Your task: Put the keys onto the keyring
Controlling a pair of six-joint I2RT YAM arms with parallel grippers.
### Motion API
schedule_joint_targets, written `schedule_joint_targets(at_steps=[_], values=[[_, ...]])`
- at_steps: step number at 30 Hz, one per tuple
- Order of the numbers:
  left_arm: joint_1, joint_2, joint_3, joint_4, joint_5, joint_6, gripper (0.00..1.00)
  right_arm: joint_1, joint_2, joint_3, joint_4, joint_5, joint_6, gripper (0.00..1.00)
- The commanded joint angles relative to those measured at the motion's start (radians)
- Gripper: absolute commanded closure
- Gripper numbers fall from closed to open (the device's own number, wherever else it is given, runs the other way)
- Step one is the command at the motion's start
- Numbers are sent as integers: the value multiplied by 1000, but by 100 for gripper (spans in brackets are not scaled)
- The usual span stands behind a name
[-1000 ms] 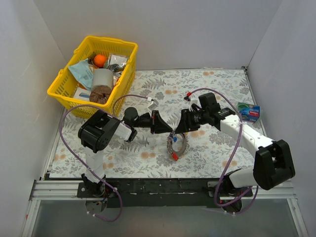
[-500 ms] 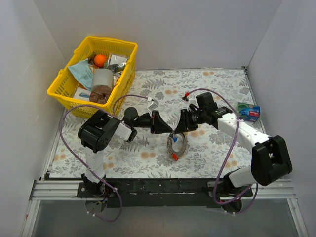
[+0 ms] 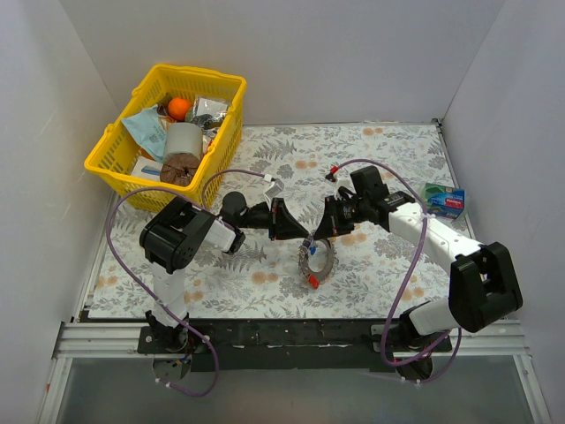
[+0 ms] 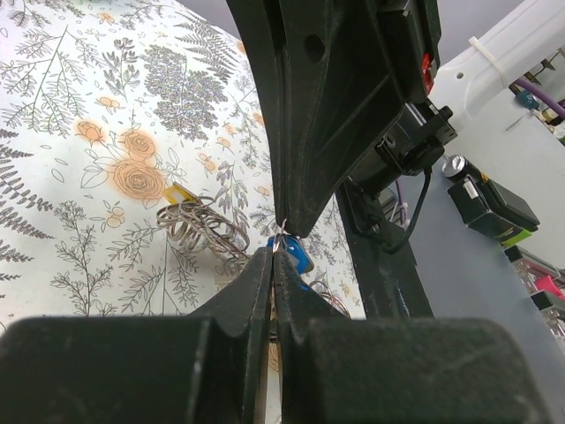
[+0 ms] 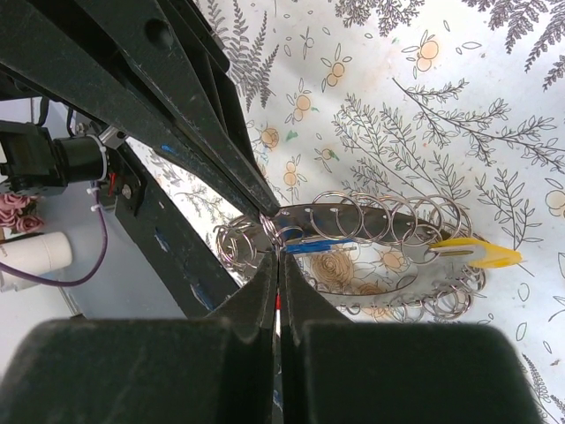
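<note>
The left tool [image 3: 304, 234] and the right tool [image 3: 314, 235] are seen tip to tip above the middle of the floral tabletop [image 3: 388, 150], both with jaws pressed fully together. The meeting point lies at the far-left edge of the keyring [image 3: 333, 261], which rests on the tabletop just below the tips. In the wrist views the keyring is shown as a loop of small linked wire coils. A blue key [image 5: 311, 246] is seen right beside the closed tips, and a yellow-headed key [image 5: 477, 254] on the far side of the loop. A red key [image 3: 312, 282] is seen at the ring's near edge. A sliver of wire shows between the tips, but whether either tool actually pinches it cannot be made out. Much of each wrist view is blocked by the other tool's dark body.
</note>
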Motion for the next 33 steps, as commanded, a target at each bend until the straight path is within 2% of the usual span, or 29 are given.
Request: schedule_joint_targets(at_steps=[1,33], values=[[-2,-34,19,512,18,1,100,5,12,-29,28,-20,-23,99],[-4,-77,8,512,13,1,100,5,73,-115,103,-83,-38,99]])
